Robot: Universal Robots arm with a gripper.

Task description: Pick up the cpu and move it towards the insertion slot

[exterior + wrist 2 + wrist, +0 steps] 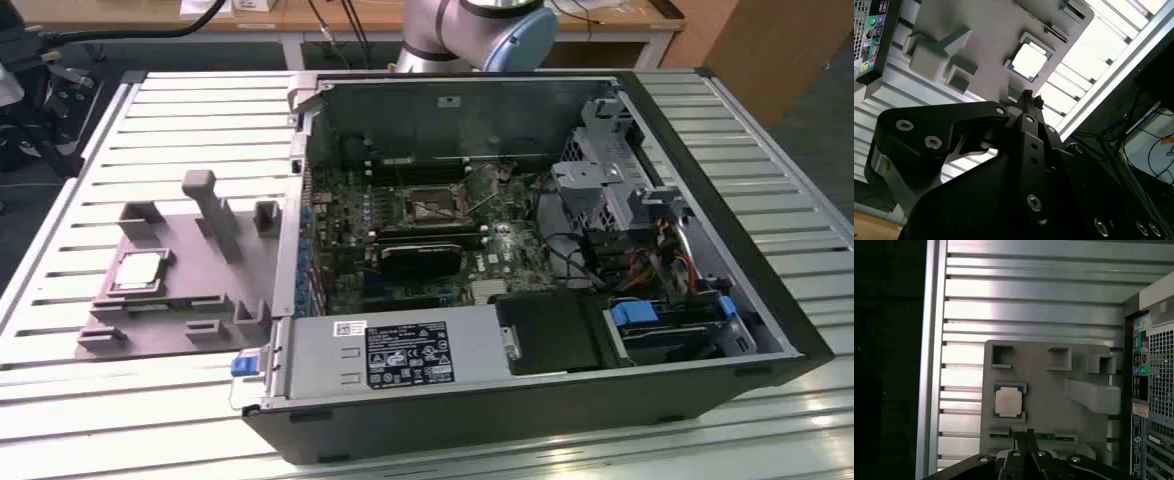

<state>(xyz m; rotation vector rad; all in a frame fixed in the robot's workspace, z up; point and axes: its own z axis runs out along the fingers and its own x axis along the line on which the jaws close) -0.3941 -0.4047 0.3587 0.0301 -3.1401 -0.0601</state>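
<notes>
In the exterior view, the chip [140,271] lies flat in a grey holder [187,292] on the slatted desk [134,120]. It is on the exterior view's left of the open computer case [534,405]. The socket [430,207] sits on the board inside that case, well apart from the chip.

In the second wrist view, my claw [1029,96] is clenched on nothing and hangs high above the holder, well clear of the chip [1029,61].

In the first wrist view, my claw [1029,432] is high above the chip [1008,401] and not touching it.
</notes>
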